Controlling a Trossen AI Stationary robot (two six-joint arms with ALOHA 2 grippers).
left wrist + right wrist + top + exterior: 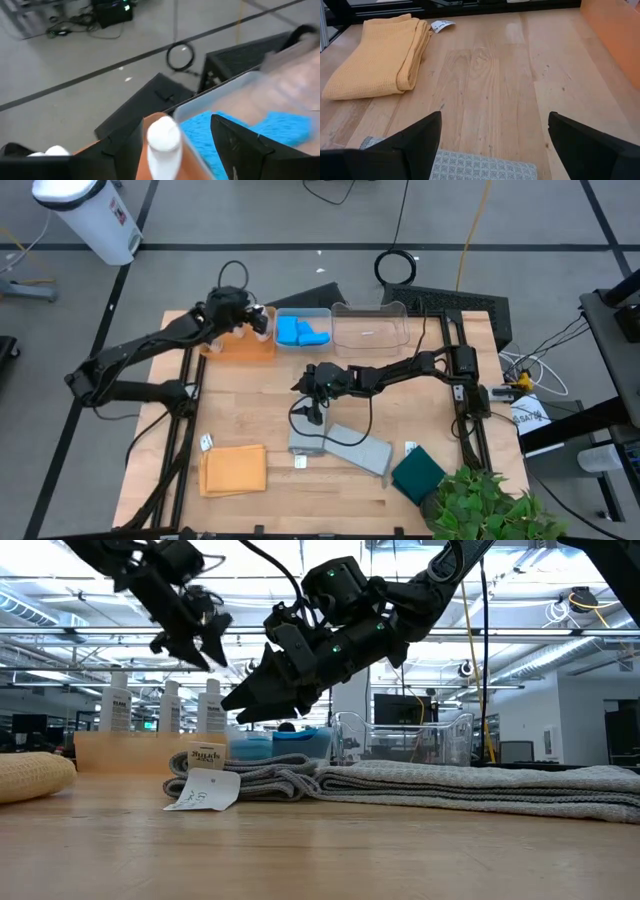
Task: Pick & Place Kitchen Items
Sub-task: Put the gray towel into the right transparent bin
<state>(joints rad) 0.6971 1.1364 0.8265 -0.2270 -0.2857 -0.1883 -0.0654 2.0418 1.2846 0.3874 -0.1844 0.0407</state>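
The right gripper hangs over the middle of the table with its fingers spread wide and nothing between them. Straight beneath it, just to the near side, lies a grey cloth; in the right wrist view the cloth's edge sits between the two fingertips, so the cloth is directly below the hand, not off to one side. The cloth's long axis runs from back to front, and a second grey cloth beside it slants toward the dark green cloth at the right front corner. The gripper's fingers straddle the back end of the cloth, so a straight descent would probably meet that end, not the middle. The orange cloth lies well apart, toward the left front corner, and is farther from this hand than the grey ones.

The left gripper is at the back of the table over the orange tray. Its fingers stand apart on either side of a white bottle, and none looks pressed against it, so I judge the bottle released or nearly so, standing in the tray. Just beside the tray, a clear bin holds the blue sponges.

For the grey cloths the right arm is plainly the nearer one; the left arm is well away at the tray.
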